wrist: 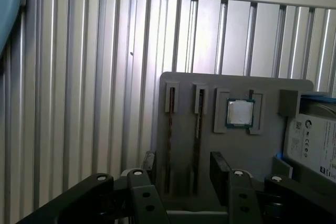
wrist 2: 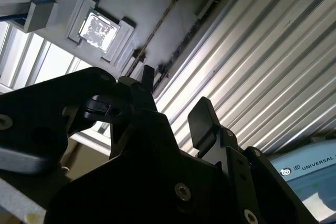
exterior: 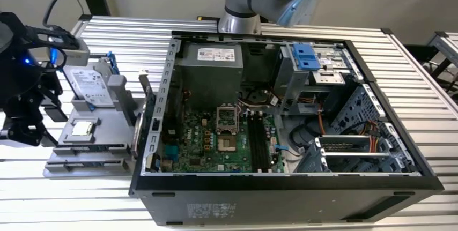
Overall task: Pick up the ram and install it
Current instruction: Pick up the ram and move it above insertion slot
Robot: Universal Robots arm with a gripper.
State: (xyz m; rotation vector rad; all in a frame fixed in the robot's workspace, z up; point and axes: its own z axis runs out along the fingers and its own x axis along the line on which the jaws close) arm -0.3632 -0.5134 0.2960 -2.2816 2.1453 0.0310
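Observation:
In the first wrist view, two thin ram sticks [wrist: 170,150] [wrist: 197,140] stand on edge in the narrow slots of a grey fixture [wrist: 273,156]. My gripper [wrist: 184,167] hovers above that end of the fixture, open, with its black fingers [wrist: 218,169] on either side of the two slots and nothing between them. The second wrist view shows the same open gripper [wrist 2: 176,103] against the fixture and a ram edge [wrist 2: 160,24]. In the exterior view the gripper [exterior: 30,126] hangs at the far left, beside the fixture [exterior: 107,150].
A square silver chip [wrist: 240,113] and a silver hard drive [wrist: 315,140] also sit on the fixture. At the centre of the exterior view lies the open computer case [exterior: 286,188], showing the motherboard's black slots [exterior: 258,140]. The table is ribbed metal [exterior: 128,38].

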